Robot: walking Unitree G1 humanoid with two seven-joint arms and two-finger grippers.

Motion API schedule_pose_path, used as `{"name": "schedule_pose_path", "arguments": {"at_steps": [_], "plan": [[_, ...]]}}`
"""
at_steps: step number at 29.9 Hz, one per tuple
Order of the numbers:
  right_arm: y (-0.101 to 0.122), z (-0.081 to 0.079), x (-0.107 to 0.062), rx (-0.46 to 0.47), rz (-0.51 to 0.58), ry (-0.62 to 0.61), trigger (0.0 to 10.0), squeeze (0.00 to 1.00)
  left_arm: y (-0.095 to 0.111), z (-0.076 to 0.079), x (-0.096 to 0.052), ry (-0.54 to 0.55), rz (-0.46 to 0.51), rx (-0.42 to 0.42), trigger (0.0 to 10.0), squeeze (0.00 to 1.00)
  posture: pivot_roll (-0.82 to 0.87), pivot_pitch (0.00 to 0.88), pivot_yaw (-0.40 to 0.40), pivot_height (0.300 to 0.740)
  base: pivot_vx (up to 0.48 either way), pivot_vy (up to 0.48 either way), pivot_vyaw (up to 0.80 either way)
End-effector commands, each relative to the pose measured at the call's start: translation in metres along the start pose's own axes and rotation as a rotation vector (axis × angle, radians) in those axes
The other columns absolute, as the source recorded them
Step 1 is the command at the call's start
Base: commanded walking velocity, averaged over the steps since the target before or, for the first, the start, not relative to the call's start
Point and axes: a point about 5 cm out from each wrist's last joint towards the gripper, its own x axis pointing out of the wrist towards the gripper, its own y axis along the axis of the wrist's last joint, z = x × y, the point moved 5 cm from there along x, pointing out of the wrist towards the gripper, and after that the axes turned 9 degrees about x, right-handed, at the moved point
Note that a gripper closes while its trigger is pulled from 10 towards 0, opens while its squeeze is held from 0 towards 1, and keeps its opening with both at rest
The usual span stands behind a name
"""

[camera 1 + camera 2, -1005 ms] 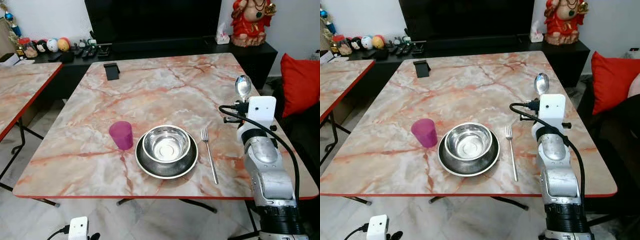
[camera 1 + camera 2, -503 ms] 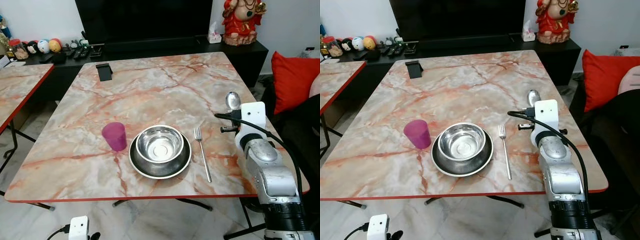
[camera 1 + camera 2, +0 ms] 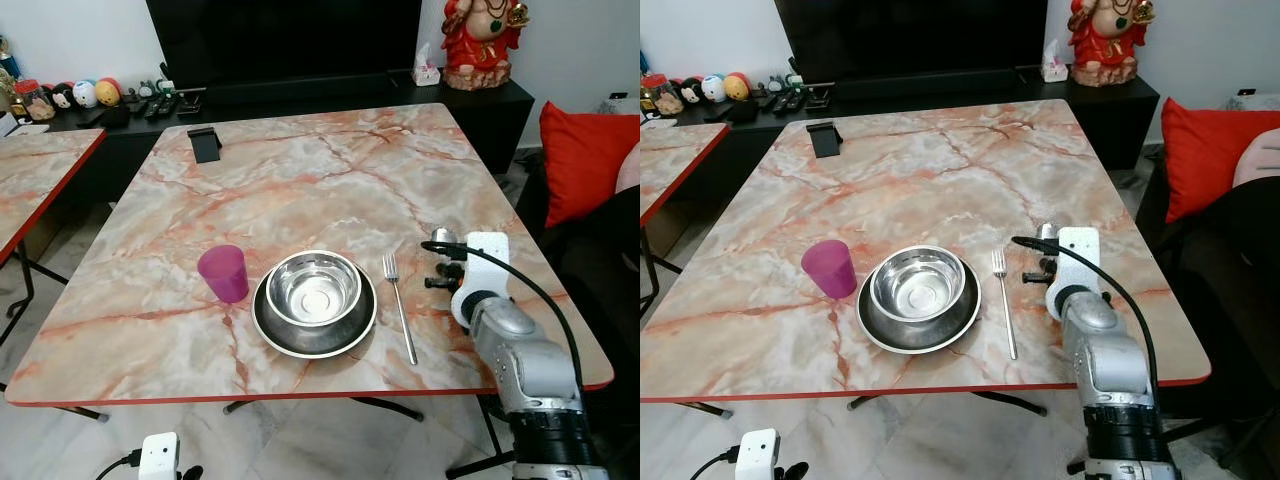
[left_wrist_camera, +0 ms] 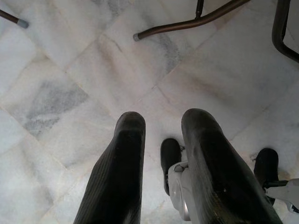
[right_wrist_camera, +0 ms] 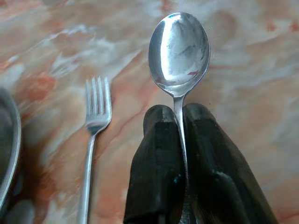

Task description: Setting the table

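My right gripper (image 5: 174, 111) is shut on the handle of a steel spoon (image 5: 179, 49), whose bowl points away from me. It hovers low over the marble table (image 3: 300, 180), just right of a steel fork (image 3: 401, 305) that lies flat. The spoon's bowl (image 3: 443, 238) peeks out beyond my right wrist. Left of the fork, a steel bowl (image 3: 314, 288) sits on a dark steel plate (image 3: 300, 343). A purple cup (image 3: 223, 273) stands upright to the plate's left. My left gripper (image 4: 164, 119) hangs open and holds nothing, beside the table over the floor.
A black phone stand (image 3: 205, 143) sits at the table's far left. A second marble table (image 3: 40, 170) is on the left. Behind are a dark TV console (image 3: 300, 90) and a red statue (image 3: 483, 40). A red cushion (image 3: 585, 160) lies to the right.
My right arm has lowered the spoon from well above the table down close to its surface, right of the fork. The camera view has also shifted.
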Motion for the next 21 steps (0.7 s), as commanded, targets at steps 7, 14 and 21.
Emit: {"name": "schedule_pose_path", "arguments": {"at_steps": [7,14,21], "plan": [[-0.020,-0.005,0.004,-0.003,-0.064,0.025,10.0,0.00,-0.003,-0.004,-0.001,0.007,-0.014,-0.014,10.0,0.00,-0.13,0.000,0.102,0.740,0.000,0.000,0.00],[-0.019,-0.009,0.011,-0.029,-0.030,0.020,10.0,0.00,-0.003,-0.004,-0.001,0.007,-0.012,-0.013,10.0,0.00,-0.13,0.000,0.103,0.740,0.000,0.000,0.00],[-0.025,-0.015,0.018,-0.003,-0.024,0.023,10.0,0.00,-0.002,-0.004,-0.001,0.008,-0.009,-0.014,10.0,0.00,-0.13,0.000,0.102,0.740,0.000,0.000,0.00]]}}
